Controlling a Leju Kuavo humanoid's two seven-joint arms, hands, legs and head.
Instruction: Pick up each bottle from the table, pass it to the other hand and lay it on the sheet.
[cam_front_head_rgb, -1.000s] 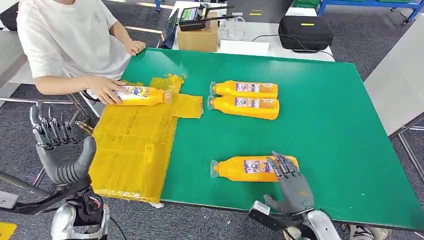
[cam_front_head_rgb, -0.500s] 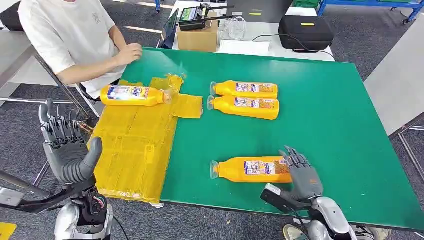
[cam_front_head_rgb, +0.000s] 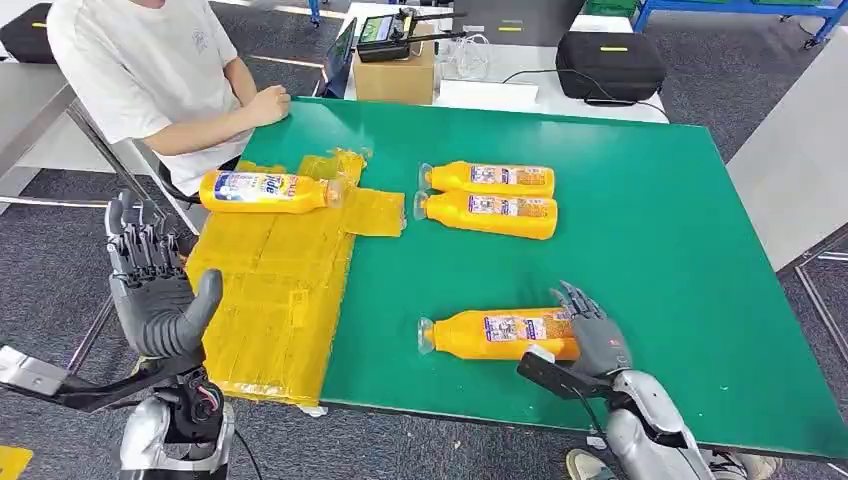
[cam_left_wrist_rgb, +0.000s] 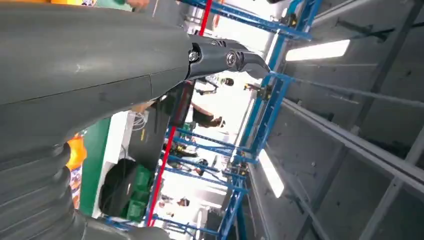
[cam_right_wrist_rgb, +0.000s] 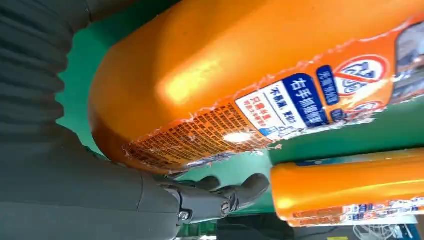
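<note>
Far left, off the table edge, the left hand (cam_front_head_rgb: 155, 290) was raised upright, palm toward the table, fingers spread apart, holding nothing. Beside it the yellow sheet (cam_front_head_rgb: 270, 290) lay over the table's (cam_front_head_rgb: 680, 250) left end, crumpled at the far edge. One bottle (cam_front_head_rgb: 268, 190) lay on its side at the sheet's far end, cap pointing right. Behind that, a person (cam_front_head_rgb: 160, 70) in a white T-shirt sat at the far-left corner, one hand resting on the green top.

Mid-table, far side: two more bottles, far one (cam_front_head_rgb: 490, 179) and near one (cam_front_head_rgb: 488, 214), lay flat, side by side and touching, caps pointing left, just right of the sheet's loose flap.

Near edge, right of centre: the fourth bottle (cam_front_head_rgb: 495, 335) lay on its side on the green top, cap left, well apart from the sheet. The right hand (cam_front_head_rgb: 592, 335) sat at its base end, fingers extended and slightly apart against the bottle. In the right wrist view the bottle's base (cam_right_wrist_rgb: 210, 80) was pressed up close to the palm, with a finger (cam_right_wrist_rgb: 225, 197) under it; can't tell whether it was actually gripped. Bottle body sat on the table.

Beyond the far edge: cardboard box (cam_front_head_rgb: 395, 72), black case (cam_front_head_rgb: 610, 63).
</note>
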